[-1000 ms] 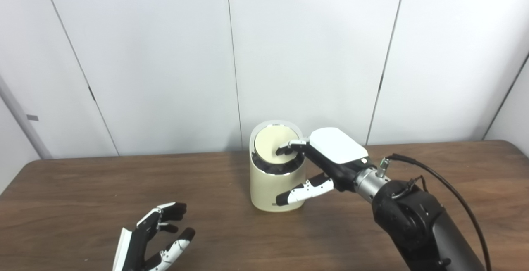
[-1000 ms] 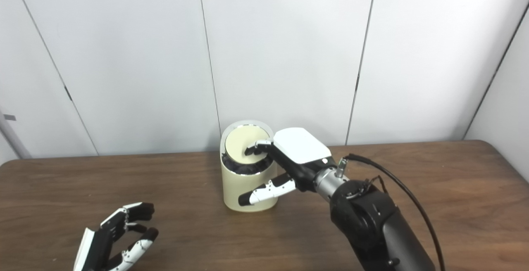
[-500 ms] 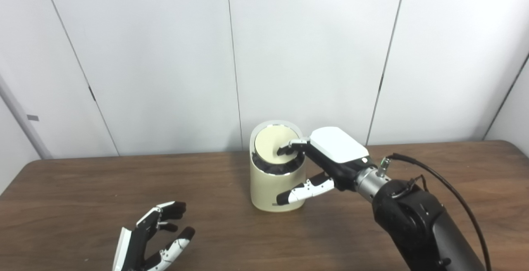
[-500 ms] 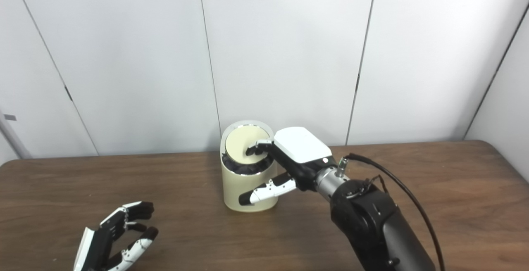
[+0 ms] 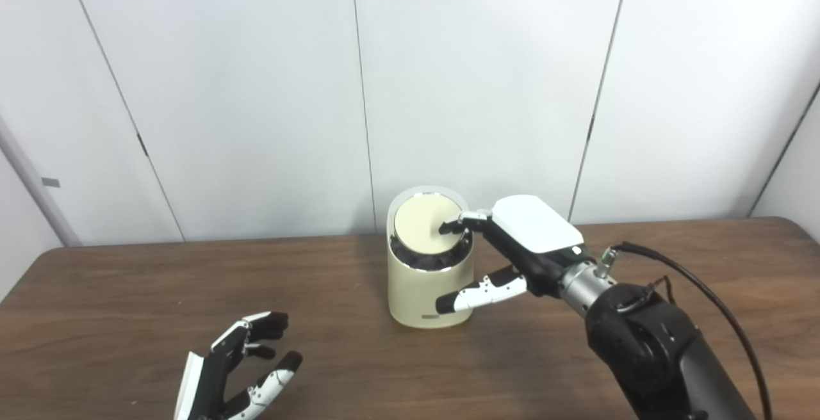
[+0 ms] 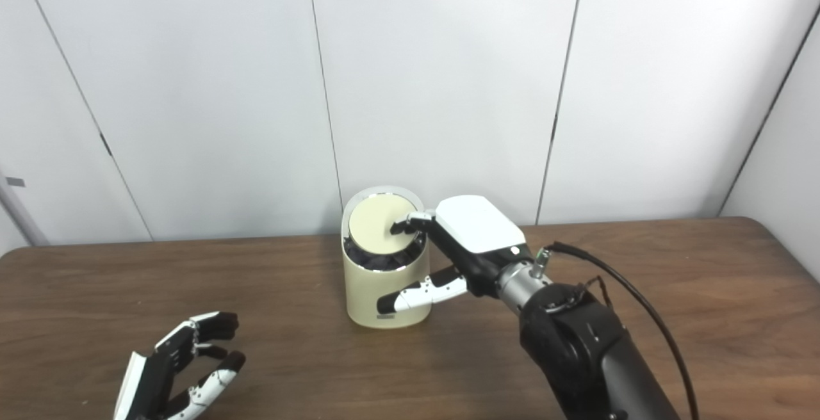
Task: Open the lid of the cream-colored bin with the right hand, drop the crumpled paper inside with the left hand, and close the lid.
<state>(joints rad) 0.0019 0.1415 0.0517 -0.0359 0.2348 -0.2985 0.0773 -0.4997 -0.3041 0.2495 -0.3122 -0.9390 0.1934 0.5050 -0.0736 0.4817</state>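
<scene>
I have the cream-colored bin (image 5: 428,279) standing toward the back of the brown surface (image 5: 115,298), close to the far edge where the white panelled wall (image 5: 256,87) rises behind it. Its round lid (image 5: 423,223) looks tilted up on the rim, with a dark gap below it at the front. My right hand (image 5: 512,247) reaches in from the right; its fingertips (image 5: 448,228) rest at the lid's right side and the thumb (image 5: 477,293) lies across the front of the bin's body. The fingers are spread, clamped on nothing that I can make out.

My left hand (image 5: 240,369) sits low near the front edge, well apart from the bin, fingers loosely curled and apart, palm empty (its wrist is cut off by the frame's bottom). There is broad bare wood between it and the bin, and more to the right, beyond the right forearm (image 5: 647,349) and its black cable (image 5: 711,305).

I cannot see any crumpled paper; the bin's inside is dark and hard to read.
</scene>
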